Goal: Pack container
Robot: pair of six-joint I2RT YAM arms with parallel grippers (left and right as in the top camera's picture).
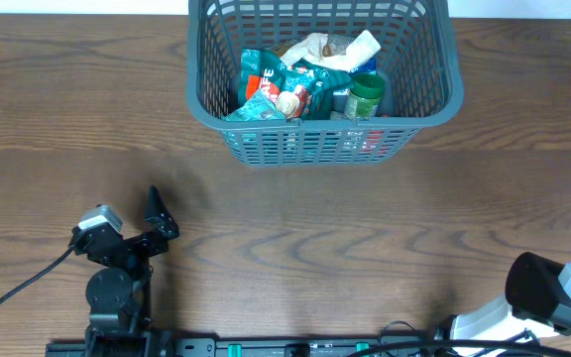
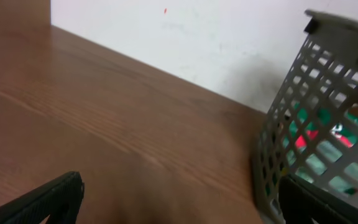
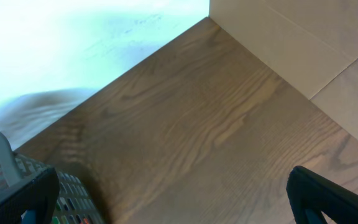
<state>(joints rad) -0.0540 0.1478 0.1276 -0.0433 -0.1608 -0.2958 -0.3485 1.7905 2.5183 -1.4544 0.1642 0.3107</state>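
The container (image 1: 315, 145) is a dark grey lattice basket at the back middle of the table. It holds teal snack bags (image 1: 266, 84), a pale crumpled bag (image 1: 325, 48) and a green-lidded jar (image 1: 365, 94). My left gripper (image 1: 159, 218) is open and empty, held well above the table at the front left, well short of the basket. In the left wrist view its fingers (image 2: 179, 208) are spread, with the basket (image 2: 303, 124) at the right. My right arm (image 1: 548, 288) is at the front right corner. Its gripper (image 3: 173, 202) is open and empty over bare wood, with a basket corner (image 3: 5, 168) at the left.
The brown wooden table (image 1: 365, 238) spreads between the arms and the basket. A white wall (image 2: 197, 43) runs behind the table. A black cable (image 1: 18, 288) trails from the left arm's wrist at the front left.
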